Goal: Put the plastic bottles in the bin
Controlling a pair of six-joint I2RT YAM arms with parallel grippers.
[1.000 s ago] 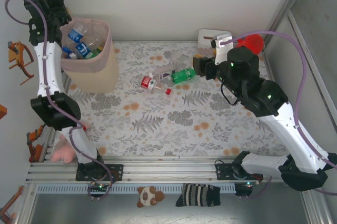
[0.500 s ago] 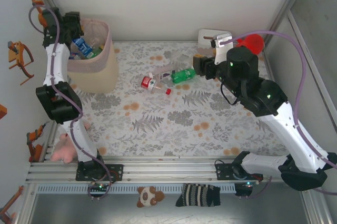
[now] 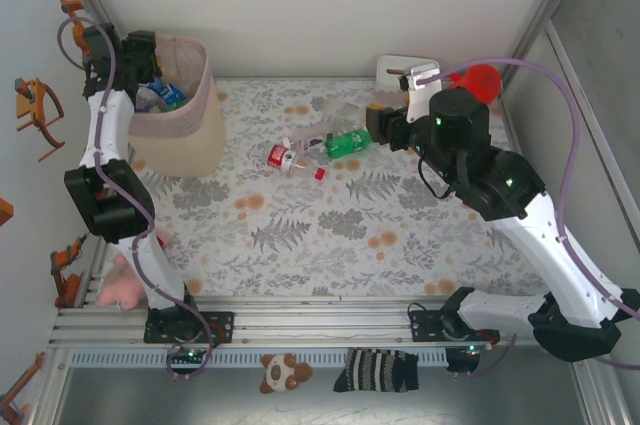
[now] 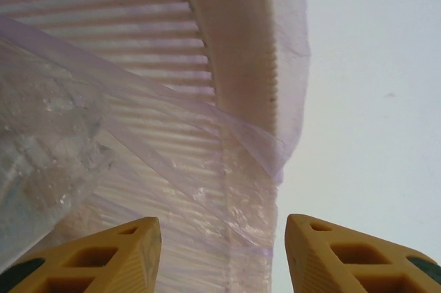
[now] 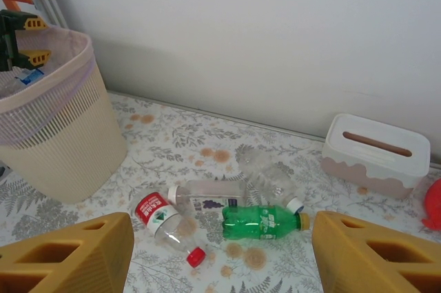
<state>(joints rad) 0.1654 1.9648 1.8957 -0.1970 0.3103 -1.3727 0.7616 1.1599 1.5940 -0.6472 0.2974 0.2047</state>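
At the rim of the tall beige pink-lined bin (image 3: 190,140), the left gripper (image 4: 222,234) hangs spread and empty by clear blue-labelled bottles (image 3: 167,95) lying inside. The right gripper (image 3: 381,130), also spread wide, faces a green plastic bottle (image 5: 262,222) lying on the floral table (image 3: 300,235).

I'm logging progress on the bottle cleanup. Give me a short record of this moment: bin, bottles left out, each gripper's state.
bin: far left of the table, pink liner
in bin: blue-labelled bottles, count unclear
on table: green bottle, red-labelled bottle, two clear bottles, lying clustered together
left gripper: open, empty, at the bin's rim
right gripper: open, empty, facing the cluster
task: not finished
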